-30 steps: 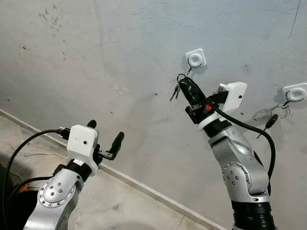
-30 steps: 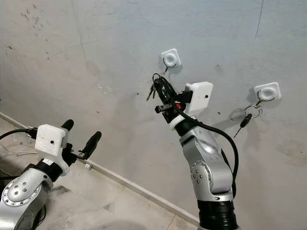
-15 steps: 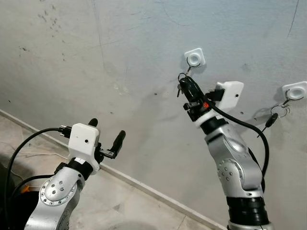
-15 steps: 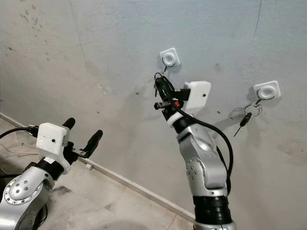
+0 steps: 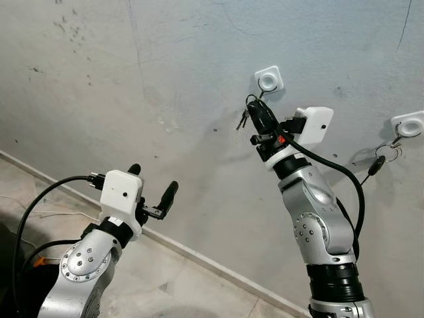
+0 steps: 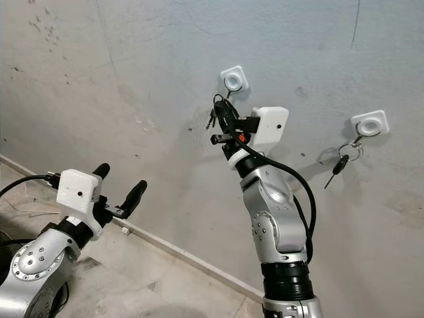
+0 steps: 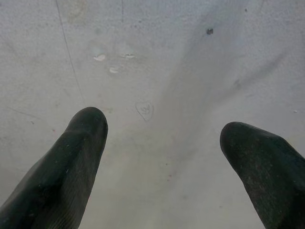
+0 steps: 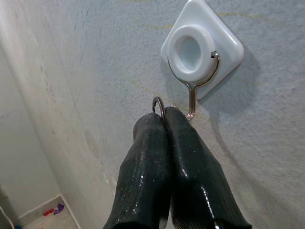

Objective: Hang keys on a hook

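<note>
Just under the white hook [image 8: 202, 57] on the wall [image 5: 132, 79], the keys [image 5: 245, 118] are hanging from their ring [image 8: 159, 106]. The right gripper [image 8: 164, 119] is pinching that ring between its two black fingers [image 8: 186, 143], which are pressed tight together. The ring is poking up past the fingertips and is sitting just beside the bent wire tip of the hook. I cannot tell if the two are touching. The ring is not over the wire yet, so the keys are not hung.

So the job looks partly done. The keys are picked up and brought close to the hook. What is left, I think, is slipping the ring onto the wire tip and then letting go.

Farther along the wall, toward its right edge, another hook [image 5: 407, 125] is already holding another set of keys [image 5: 379, 162].

Down low on the left side, the left gripper [image 5: 151, 192] is pointing at the bare wall. Its fingers are spread wide and are holding nothing.
</note>
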Available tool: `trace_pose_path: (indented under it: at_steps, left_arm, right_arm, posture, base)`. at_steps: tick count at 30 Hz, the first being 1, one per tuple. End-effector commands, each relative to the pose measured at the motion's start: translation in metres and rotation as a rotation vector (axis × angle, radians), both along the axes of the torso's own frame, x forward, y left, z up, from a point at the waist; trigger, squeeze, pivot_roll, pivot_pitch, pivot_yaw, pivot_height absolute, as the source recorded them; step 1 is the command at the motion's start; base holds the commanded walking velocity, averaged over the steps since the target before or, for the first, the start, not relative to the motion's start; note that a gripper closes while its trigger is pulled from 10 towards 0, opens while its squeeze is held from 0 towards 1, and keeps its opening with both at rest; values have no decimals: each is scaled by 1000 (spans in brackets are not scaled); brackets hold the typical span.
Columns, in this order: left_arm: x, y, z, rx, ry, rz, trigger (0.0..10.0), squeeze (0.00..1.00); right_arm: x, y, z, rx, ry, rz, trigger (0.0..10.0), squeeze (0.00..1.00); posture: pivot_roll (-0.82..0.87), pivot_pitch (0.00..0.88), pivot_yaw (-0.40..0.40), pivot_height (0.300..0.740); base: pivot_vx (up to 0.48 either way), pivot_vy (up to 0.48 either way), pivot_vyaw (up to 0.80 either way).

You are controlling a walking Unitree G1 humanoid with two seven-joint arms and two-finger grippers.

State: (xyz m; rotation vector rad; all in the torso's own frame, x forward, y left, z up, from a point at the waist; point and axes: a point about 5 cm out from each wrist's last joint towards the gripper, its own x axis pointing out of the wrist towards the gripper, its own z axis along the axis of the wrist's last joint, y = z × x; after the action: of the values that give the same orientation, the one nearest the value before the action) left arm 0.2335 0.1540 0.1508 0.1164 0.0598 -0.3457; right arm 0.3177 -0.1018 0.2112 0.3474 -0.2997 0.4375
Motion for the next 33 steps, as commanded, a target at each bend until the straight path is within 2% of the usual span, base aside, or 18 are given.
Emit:
trace_pose_path:
  at_steps: [1, 7, 13, 24, 33]
  left_arm:
    - [1, -2, 1, 2, -1, -15, 10000, 0]
    - [1, -1, 1, 4, -1, -17, 10000, 0]
    - [2, -2, 2, 6, -8, -28, 10000, 0]
    - [10, -22, 29, -7, -91, -155, 10000, 0]
    - [11, -22, 27, -10, -75, -162, 10000, 0]
  right_arm:
    - [-1, -14, 6, 30, -31, -57, 10000, 0]
    - [-5, -16, 3, 59, -13, -5, 10000, 0]
    - [-5, -17, 1, 53, -8, -3, 10000, 0]
    - [-6, -19, -5, 37, 8, -8, 10000, 0]
    - [-3, -17, -7, 42, 26, -21, 10000, 0]
  posture:
    - [315, 22, -30, 740]
    - [320, 22, -30, 740]
    - [320, 22, -31, 740]
    - [317, 22, -28, 740]
    - [318, 19, -25, 740]
  base:
    - [0, 0, 0]
    - [0, 0, 0]
    - [0, 0, 0]
    - [0, 0, 0]
    - [0, 0, 0]
